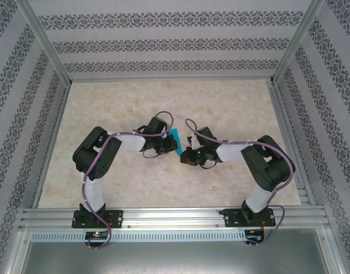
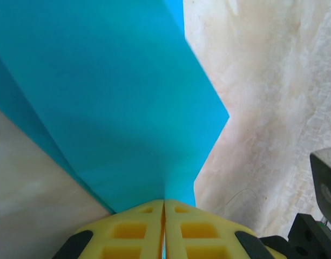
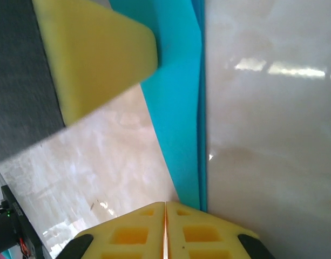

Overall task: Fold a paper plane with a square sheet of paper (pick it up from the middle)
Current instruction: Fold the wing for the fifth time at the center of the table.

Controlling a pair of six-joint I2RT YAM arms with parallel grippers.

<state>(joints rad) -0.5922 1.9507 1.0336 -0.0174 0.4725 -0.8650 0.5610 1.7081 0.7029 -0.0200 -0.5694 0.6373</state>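
The cyan paper sheet [image 1: 175, 138], already folded into layers, lay between the two arms on the middle of the marble-patterned table [image 1: 220, 103]. The left gripper [image 2: 164, 202] was clamped shut on it, with the paper running straight into the seam between its yellow fingers. The right gripper [image 3: 165, 205] had its fingers pressed together too. The paper's narrow end reached its right fingertip, off the seam, so whether it pinched any paper could not be told.

The step looked like setting a crease. To do it well, the left grip should hold firm near the fold line. The right should slide along the edge without tugging (thin paper tears or skews easily), and the layers should stay aligned.

From above, the paper was a small sliver between the two grippers, and the pose of both arms was plain. The left wrist view gave the stacked layers and a jutting corner. The right wrist view gave the strip edge-on, with a left finger [image 3: 95, 48] bearing on its far end.
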